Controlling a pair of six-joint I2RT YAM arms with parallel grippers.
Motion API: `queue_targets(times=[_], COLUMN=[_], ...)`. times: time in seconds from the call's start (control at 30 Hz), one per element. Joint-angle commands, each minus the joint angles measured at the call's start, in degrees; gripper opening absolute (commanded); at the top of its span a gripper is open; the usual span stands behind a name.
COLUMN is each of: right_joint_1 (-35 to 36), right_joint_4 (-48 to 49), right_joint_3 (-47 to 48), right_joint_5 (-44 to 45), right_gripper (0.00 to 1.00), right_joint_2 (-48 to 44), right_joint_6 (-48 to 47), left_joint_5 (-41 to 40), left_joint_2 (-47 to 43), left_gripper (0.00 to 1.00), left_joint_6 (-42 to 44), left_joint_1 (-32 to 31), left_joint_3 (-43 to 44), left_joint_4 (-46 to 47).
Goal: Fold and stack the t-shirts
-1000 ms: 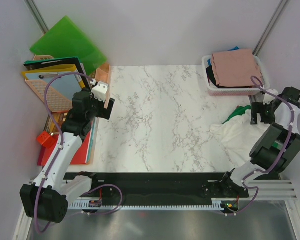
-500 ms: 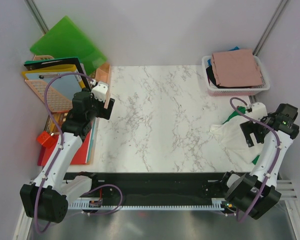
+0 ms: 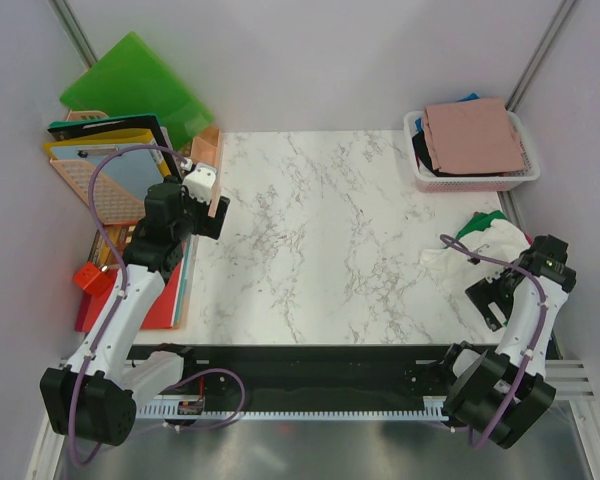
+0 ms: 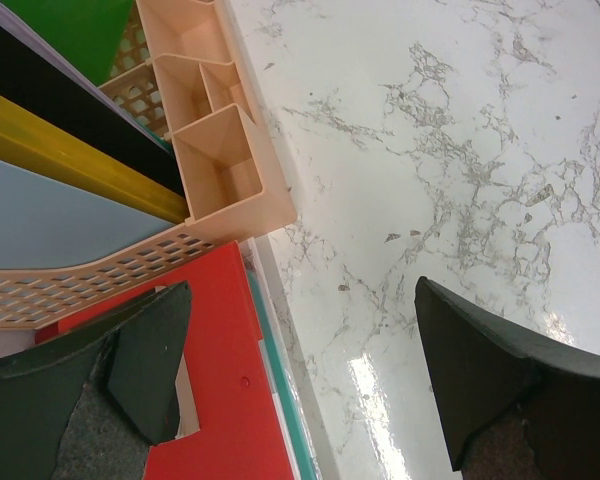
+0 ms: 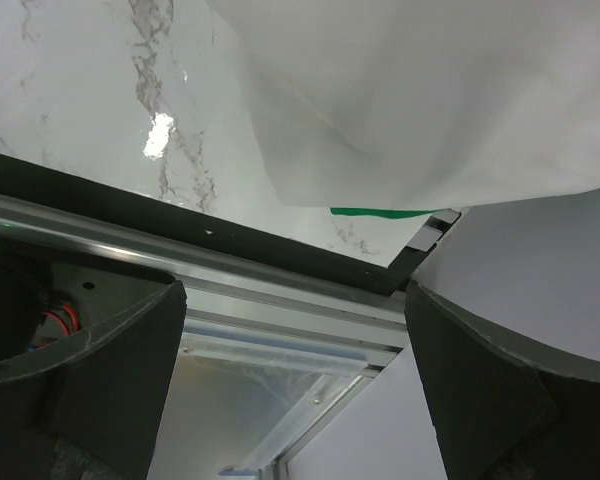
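A crumpled white t-shirt [image 3: 467,262] lies at the table's right edge, with a green t-shirt [image 3: 476,222] showing from under its far side. A folded dusty pink t-shirt [image 3: 472,135] tops dark and blue shirts in the white basket [image 3: 468,183] at the back right. My right gripper [image 3: 483,302] is open and empty, low at the near right corner, just near of the white shirt. In the right wrist view the white shirt [image 5: 430,100] and a green sliver [image 5: 375,211] lie beyond the open gripper [image 5: 290,390]. My left gripper [image 3: 215,215] is open and empty at the table's left edge [image 4: 300,400].
Stiff plastic folders, green [image 3: 135,90], red [image 4: 220,400] and others, and peach trays [image 4: 210,170] are stacked left of the table. The black front rail [image 3: 310,365] and metal frame [image 5: 280,290] run along the near edge. Walls close the right side.
My right arm has swung from beside the basket down toward the near right corner, past the white shirt. The white shirt has shifted a little. The left arm has not moved.
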Motion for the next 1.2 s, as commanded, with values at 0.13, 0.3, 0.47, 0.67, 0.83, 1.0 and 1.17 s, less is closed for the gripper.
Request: queue_targets(times=[0.13,0.3,0.47,0.67,0.83,1.0,1.17], right_joint_1=[0.3,1.0,2.6,4.7,5.4,5.7,5.7], right_joint_4=[10.7,18.1,22.8,24.7,26.6,36.8,40.7], right_joint_3=[-6.8,-11.6,-15.5,-17.6,-18.9,-18.7,-11.1], right_joint_5=[9.9,14.9,15.1,12.6,13.0,15.7,17.3], right_gripper=[0.98,0.98,0.98,0.98,0.98,0.98,0.97], right_joint_2=[-0.3,-2.1,-7.0,-10.1,-6.7,1.6,18.7], right_joint_6=[-11.0,-16.5,-22.2,-22.2,-21.7,-18.0,-7.9], left_joint_5=[0.3,0.1,0.1,-0.2,-0.1,0.1,-0.2], left_joint_2=[0.1,0.3,0.7,0.6,0.7,0.7,-0.2], left_gripper=[1.0,1.0,1.0,1.0,1.0,1.0,1.0], left_joint_6=[1.4,1.6,1.4,1.7,1.6,1.7,1.9], left_joint_1=[0.1,0.1,0.1,0.1,0.1,0.1,0.1], left_joint_3=[2.1,2.4,2.4,2.3,2.5,2.4,1.9], left_joint_4=[0.3,0.3,0.4,0.6,0.5,0.5,0.4])
